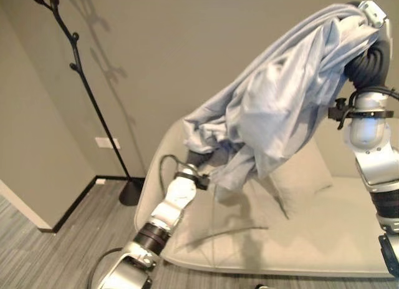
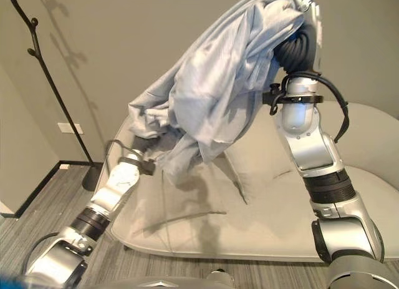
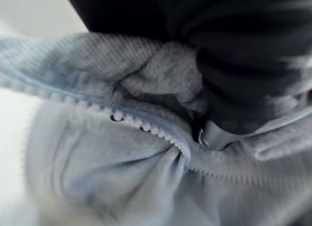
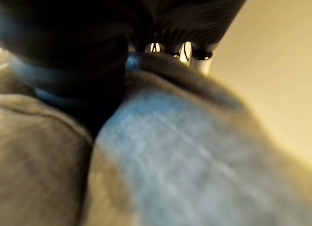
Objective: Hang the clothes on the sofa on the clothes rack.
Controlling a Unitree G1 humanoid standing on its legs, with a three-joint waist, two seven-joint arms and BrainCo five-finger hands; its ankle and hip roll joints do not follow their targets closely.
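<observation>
Right hand (image 1: 372, 14) is raised high above the sofa (image 1: 312, 233), left hand (image 1: 198, 159) low over its seat — a pale blue garment (image 1: 280, 102) drapes between them, gripped by both hands. The rack (image 1: 81, 83) stands left of the sofa on grey floor (image 1: 50, 258).

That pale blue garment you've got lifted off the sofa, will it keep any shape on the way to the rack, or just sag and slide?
Likely floppy: the garment drapes in loose folds from the raised right hand down to the left hand. It looks light, thin fabric bunching easily. It may slip, since it hangs from the right hand, and trailing folds could snag on the coat rack.
</observation>
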